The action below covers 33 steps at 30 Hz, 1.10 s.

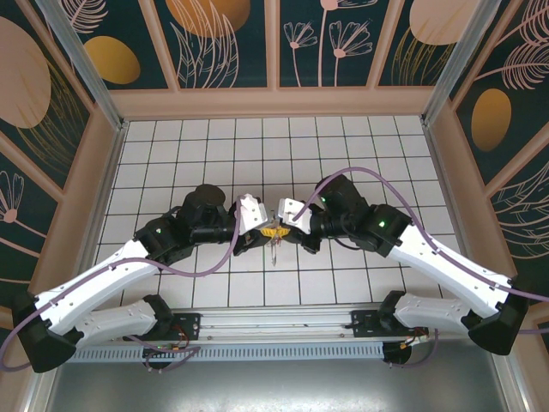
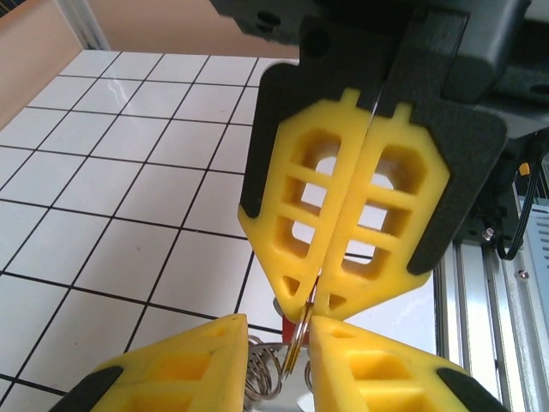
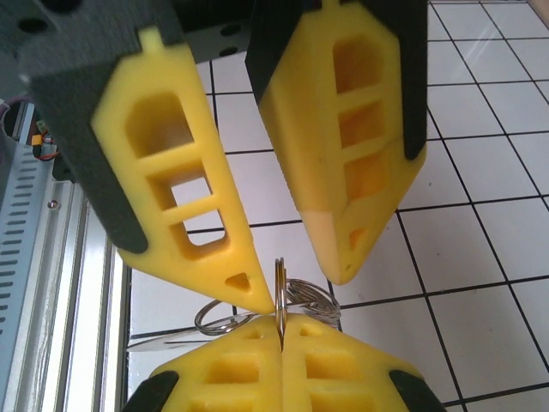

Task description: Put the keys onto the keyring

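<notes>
From above, the two arms meet over the middle of the white tiled table (image 1: 171, 154). The left gripper (image 1: 268, 230) and the right gripper (image 1: 281, 230) are tip to tip just below the frame's centre. A small dangling shape hangs beneath them, probably the key (image 1: 273, 250), though it is too small to be sure. In the left wrist view, the left gripper (image 2: 277, 326) rises from the bottom edge with its yellow fingers (image 2: 180, 369) apart. A thin metal edge stands in the gap between them. The right gripper (image 2: 309, 302) comes down from the upper centre, its fingers pressed flat together on that same metal edge. The red head of the key sits just behind its tips at lower centre. The silvery coils of the keyring (image 2: 262, 371) lie beside the key at the bottom edge. In the right wrist view, the right gripper (image 3: 281, 319) sits at the bottom centre, pinched closed on one ring of the keyring (image 3: 220, 318), which is held edge-on and upright. More silver loops spread to either side. The left gripper (image 3: 305, 292) reaches down from the top with its fingers spread, one tip on each side of the upright ring. A metal rail (image 3: 77, 283) runs down the left edge.
</notes>
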Motion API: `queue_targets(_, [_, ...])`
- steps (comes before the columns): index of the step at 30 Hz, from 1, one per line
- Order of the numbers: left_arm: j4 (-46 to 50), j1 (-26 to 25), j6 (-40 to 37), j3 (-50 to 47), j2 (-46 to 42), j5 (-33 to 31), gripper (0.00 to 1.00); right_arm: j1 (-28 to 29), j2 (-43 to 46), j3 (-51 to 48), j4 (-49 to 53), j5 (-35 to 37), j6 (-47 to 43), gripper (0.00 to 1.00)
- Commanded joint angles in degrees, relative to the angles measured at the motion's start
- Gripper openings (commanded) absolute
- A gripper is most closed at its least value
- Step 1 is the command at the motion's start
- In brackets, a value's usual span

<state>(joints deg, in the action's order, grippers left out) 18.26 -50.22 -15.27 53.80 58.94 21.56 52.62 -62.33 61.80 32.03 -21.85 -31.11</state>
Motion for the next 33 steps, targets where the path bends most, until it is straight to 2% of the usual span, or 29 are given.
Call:
queue_targets(1, [0.6, 0.0, -1.4, 1.6, 0.3, 0.1, 0.24, 0.6, 0.1, 2.6, 0.1, 0.3, -0.6, 0.00])
queue_targets(7, [0.3, 0.0, -1.6, 1.6, 0.8, 1.0, 0.20, 0.7, 0.1, 2.5, -0.1, -0.7, -0.8, 0.00])
queue_targets(13, [-0.4, 0.0, -1.5, 1.5, 0.9, 3.0, 0.00, 0.7, 0.8, 2.1, -0.7, -0.8, -0.7, 0.00])
queue_targets(19, [-3.8, 0.0, -0.6, -0.4, -1.5, 3.1, 0.00, 0.6, 2.4, 0.7, -2.6, -0.7, 0.3, 0.00])
queue_targets(24, [-6.6, 0.0, -0.1, -1.7, -3.5, 1.8, 0.00, 0.6, 4.0, -1.8, -4.1, 0.0, 2.4, 0.10])
queue_targets(33, [-9.8, 0.0, 0.9, -3.6, -4.7, 2.7, 0.00, 0.6, 5.1, -3.4, -5.5, -0.7, 3.5, 0.13])
